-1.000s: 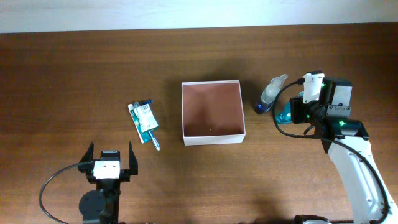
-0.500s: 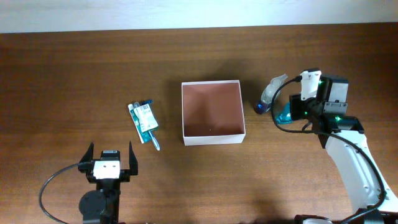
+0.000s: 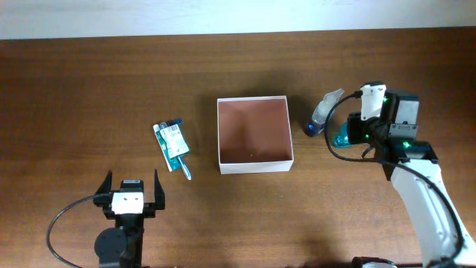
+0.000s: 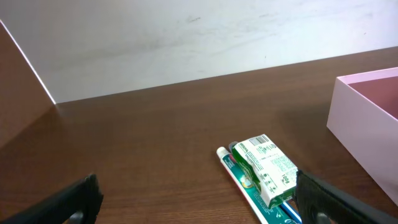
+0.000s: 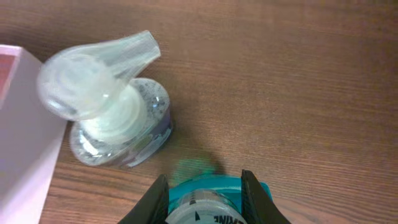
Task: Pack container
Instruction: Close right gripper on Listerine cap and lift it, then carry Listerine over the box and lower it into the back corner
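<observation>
The container (image 3: 253, 167) is a square shallow white-walled box with a reddish-brown floor, empty, at the table's middle; its pale wall shows in the left wrist view (image 4: 367, 118) and the right wrist view (image 5: 15, 137). My right gripper (image 3: 343, 138) is shut on a teal bottle (image 5: 214, 200) with a white cap, right of the box. A clear pump bottle (image 3: 321, 113) stands beside it, close to the box's right wall (image 5: 106, 99). A green-and-white box on a toothpaste tube and a toothbrush lies left of the container (image 4: 264, 165). My left gripper (image 3: 132, 192) is open and empty near the front edge.
A pale wall runs along the table's far edge (image 4: 186, 43). Bare wood lies between the toothpaste and the left gripper, and in front of the container.
The right gripper has shifted slightly toward the back left with the teal bottle between its fingers. The left arm has not moved.
</observation>
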